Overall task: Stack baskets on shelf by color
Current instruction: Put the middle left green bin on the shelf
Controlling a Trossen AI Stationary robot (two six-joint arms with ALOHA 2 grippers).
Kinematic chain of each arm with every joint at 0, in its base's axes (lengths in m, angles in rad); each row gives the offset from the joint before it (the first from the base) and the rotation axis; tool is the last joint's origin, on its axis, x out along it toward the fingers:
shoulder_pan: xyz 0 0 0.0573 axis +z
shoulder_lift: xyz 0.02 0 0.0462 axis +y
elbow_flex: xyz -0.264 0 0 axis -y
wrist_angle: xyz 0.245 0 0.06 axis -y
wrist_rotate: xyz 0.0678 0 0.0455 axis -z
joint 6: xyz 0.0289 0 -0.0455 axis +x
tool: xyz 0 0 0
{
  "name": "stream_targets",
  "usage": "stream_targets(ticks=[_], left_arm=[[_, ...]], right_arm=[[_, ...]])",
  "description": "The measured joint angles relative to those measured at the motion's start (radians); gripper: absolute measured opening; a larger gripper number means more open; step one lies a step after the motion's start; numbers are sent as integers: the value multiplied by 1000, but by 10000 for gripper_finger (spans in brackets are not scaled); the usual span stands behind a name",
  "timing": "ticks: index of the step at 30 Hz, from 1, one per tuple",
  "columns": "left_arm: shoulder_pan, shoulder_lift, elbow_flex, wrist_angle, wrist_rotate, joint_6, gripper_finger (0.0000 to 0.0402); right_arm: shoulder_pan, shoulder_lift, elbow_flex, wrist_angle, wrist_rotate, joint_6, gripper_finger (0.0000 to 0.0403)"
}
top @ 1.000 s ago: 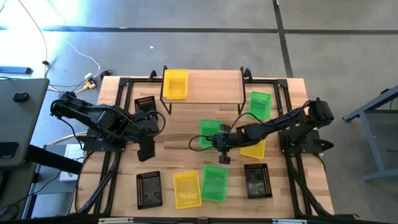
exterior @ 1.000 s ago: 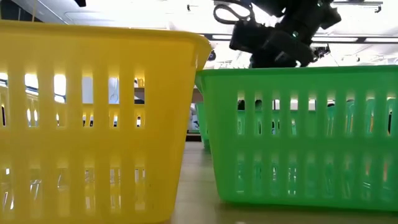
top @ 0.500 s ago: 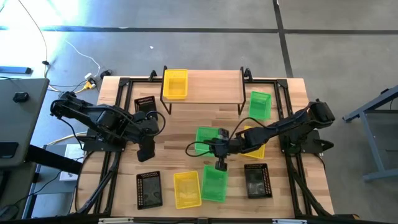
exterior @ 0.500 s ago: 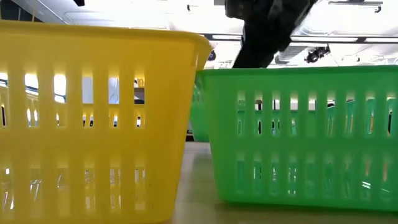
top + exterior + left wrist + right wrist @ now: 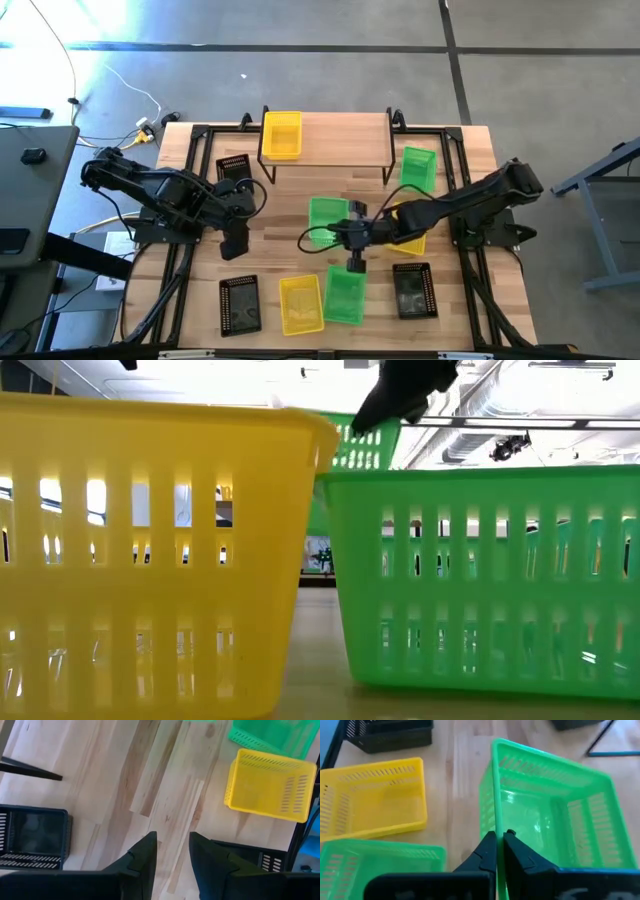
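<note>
A: Where is the right gripper [image 5: 352, 236] at this moment?

B: Over the middle of the wooden table [image 5: 290, 200], reached in from the right side. In the right wrist view its fingers [image 5: 492, 851] are pinching the thin rim of a green basket [image 5: 325, 218], one finger on each side of the wall.

A: Is that basket on the table?

B: It looks lifted. In the low view the held basket shows high up behind the near ones, under the dark gripper, tilted.

A: And the left gripper [image 5: 235, 246]?

B: It hangs over the left part of the table, holding nothing. The left wrist view shows its two fingers [image 5: 145, 855] standing a little apart, with bare wood between them.

A: Where are the other baskets?

B: One yellow basket [image 5: 282, 135] sits on the left end of the shelf [image 5: 340, 135] at the far edge. A second green basket [image 5: 418, 168] lies just right of the shelf. Another yellow one [image 5: 408, 232] lies under the right arm. Along the near edge stand a black basket [image 5: 240, 303], a yellow basket [image 5: 301, 304], a green basket [image 5: 344, 295] and another black one [image 5: 412, 289]. A third black basket [image 5: 233, 168] lies left of the shelf, near the left arm
</note>
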Motion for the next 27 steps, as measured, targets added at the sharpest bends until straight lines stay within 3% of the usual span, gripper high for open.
stream_targets(ticks=[17,27], left_arm=[[0,0,1,5,7,-40,103],[0,0,1,6,8,-122,103]], right_arm=[[-144,-342,3,-239,260,-297,0],[-295,-453,3,-255,268,-537,0]])
